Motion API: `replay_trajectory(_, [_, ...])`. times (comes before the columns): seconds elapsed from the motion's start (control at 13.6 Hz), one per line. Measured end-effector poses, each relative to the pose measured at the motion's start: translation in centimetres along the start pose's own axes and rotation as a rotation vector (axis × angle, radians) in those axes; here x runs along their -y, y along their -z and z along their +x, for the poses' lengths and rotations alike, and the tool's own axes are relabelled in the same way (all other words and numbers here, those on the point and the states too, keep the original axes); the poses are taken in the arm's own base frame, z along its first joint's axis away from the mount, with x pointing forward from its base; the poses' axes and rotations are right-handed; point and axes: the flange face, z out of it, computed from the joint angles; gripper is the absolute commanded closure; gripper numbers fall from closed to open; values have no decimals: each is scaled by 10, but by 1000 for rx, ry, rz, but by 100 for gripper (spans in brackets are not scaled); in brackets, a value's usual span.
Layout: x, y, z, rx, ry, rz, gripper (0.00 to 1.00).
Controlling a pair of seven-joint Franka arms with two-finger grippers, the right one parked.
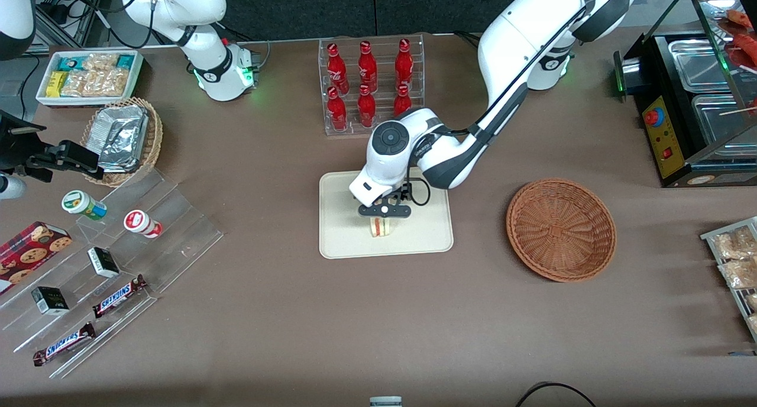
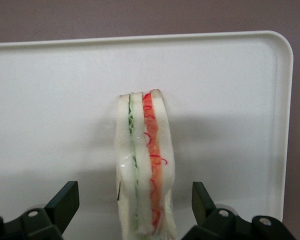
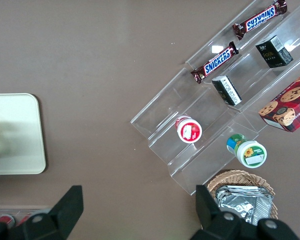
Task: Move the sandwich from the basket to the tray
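Sandwich (image 2: 145, 165) stood on edge on the tray (image 2: 50, 90), the gripper (image 2: 135, 200) spread wide around it, touching nothing. Best lifted straight up, I judged, to avoid toppling it; the basket (image 1: 560, 229) sat empty.

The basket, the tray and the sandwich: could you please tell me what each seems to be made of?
The round reddish-brown basket looks like woven wicker, showing ribbed weave. The cream rectangular tray seems matte moulded plastic, smooth and plain. The triangular white-bread sandwich stands on it, possibly a glossy replica, between the open gripper fingers.
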Motion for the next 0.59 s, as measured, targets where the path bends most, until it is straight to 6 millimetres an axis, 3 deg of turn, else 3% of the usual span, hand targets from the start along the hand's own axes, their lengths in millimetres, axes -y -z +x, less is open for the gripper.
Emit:
replay_trajectory(0.15, [3, 21, 7, 16, 20, 49, 1])
replay_trajectory(0.37, [13, 79, 27, -4, 139, 76, 1])
replay_trajectory(0.59, [52, 146, 54, -36, 259, 74, 1])
